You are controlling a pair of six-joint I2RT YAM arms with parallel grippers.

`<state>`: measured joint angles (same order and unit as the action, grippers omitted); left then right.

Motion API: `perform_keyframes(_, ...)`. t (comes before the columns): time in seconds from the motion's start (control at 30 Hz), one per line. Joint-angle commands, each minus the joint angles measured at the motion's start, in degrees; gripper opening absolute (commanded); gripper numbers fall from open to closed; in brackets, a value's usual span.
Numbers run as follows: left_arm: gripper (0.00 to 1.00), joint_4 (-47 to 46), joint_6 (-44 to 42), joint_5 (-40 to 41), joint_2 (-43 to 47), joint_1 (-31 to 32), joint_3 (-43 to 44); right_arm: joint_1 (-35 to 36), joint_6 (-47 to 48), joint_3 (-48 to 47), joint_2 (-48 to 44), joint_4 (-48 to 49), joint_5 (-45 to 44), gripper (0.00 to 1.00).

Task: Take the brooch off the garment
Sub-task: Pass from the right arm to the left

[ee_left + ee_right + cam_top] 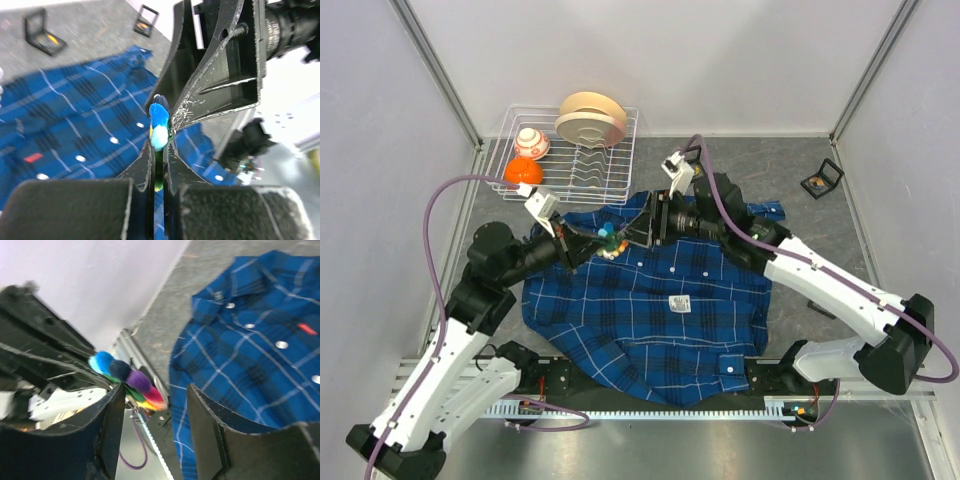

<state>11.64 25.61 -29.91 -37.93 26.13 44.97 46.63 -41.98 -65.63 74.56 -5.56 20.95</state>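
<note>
- We see the garment [650,310], a dark-blue plaid shirt with white buttons, spread flat across the middle of the table in the top view, its collar toward the upper part of the frame.
- The brooch [159,125], a row of fluffy balls in blue, navy, purple, green and red, sits over the collar area, between the two grippers.
- The left gripper [159,150] is clamped narrow on the brooch, its fingers pinched almost together with the blue end sticking out above the tips.
- The right gripper [156,395] stands wide, a clear gap between its fingers; the brooch lies just beside the finger at the left of that frame.
- In the right wrist view the brooch stands out against the wall and table edge, apart from the cloth.
- At the upper left of the top view a wire rack [620,112] holds plates [590,118] and bowls.
- A small black frame [823,180] lies at the upper right.
</note>
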Motion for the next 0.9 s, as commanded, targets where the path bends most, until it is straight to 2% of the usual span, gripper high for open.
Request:
perform_keyframes(0.0,0.02,-2.57,-22.25,6.09,-4.16,0.59,5.48,-1.02,1.75,-12.12,3.04,-29.58,-15.57,0.60)
perform_keyframes(0.13,0.02,-3.02,-34.09,8.11,-7.07,1.20,6.80,-1.02,-1.96,-19.79,2.96,-33.11,-20.33,0.68)
perform_keyframes(0.17,0.02,-3.81,-35.87,9.42,-7.24,2.16,6.80,-1.02,-2.40,-20.76,3.04,-33.11,-19.99,0.76)
perform_keyframes(0.23,0.02,-6.44,-41.47,10.49,-7.50,3.57,6.53,-1.10,-7.21,-22.09,3.13,-32.24,-19.28,0.77)
perform_keyframes(0.3,0.02,-7.68,-46.93,11.01,-8.56,6.90,6.27,-0.58,-12.22,-21.04,3.57,-26.03,-17.09,0.71)
perform_keyframes(0.33,0.02,-9.16,-52.71,11.54,-8.91,8.31,5.92,-0.32,-16.25,-21.30,4.87,-25.21,-16.82,0.66)
perform_keyframes(0.43,0.02,-13.81,-60.29,15.58,-10.23,13.06,3.73,1.97,-20.76,-22.18,6.55,-24.15,-20.33,0.64)
perform_keyframes(0.57,0.02,-14.63,-66.64,19.18,-13.65,17.80,3.72,2.32,-26.04,-19.81,4.02,-22.30,-26.12,0.55)
perform_keyframes(0.6,0.02,-14.80,-67.78,19.28,-14.09,18.08,3.72,2.32,-26.57,-18.59,3.66,-21.34,-26.40,0.50)
perform_keyframes(0.63,0.02,-14.98,-68.05,19.36,-14.88,18.51,3.81,2.32,-27.10,-18.31,3.57,-21.33,-26.05,0.40)
perform_keyframes(0.7,0.02,-15.33,-70.15,20.59,-15.59,19.92,3.81,2.32,-27.98,-17.26,3.48,-21.51,-25.61,0.33)
perform_keyframes(0.77,0.02,-15.33,-72.00,22.78,-16.12,20.97,3.11,2.32,-27.81,-16.82,2.78,-22.12,-26.39,0.35)
perform_keyframes(0.83,0.02,-15.50,-73.68,22.88,-16.03,20.89,2.32,2.24,-26.58,-16.90,2.08,-23.70,-28.15,0.44)
perform_keyframes(0.87,0.02,-15.77,-74.03,23.05,-16.03,21.07,2.23,2.32,-26.32,-16.90,1.99,-23.88,-28.24,0.44)
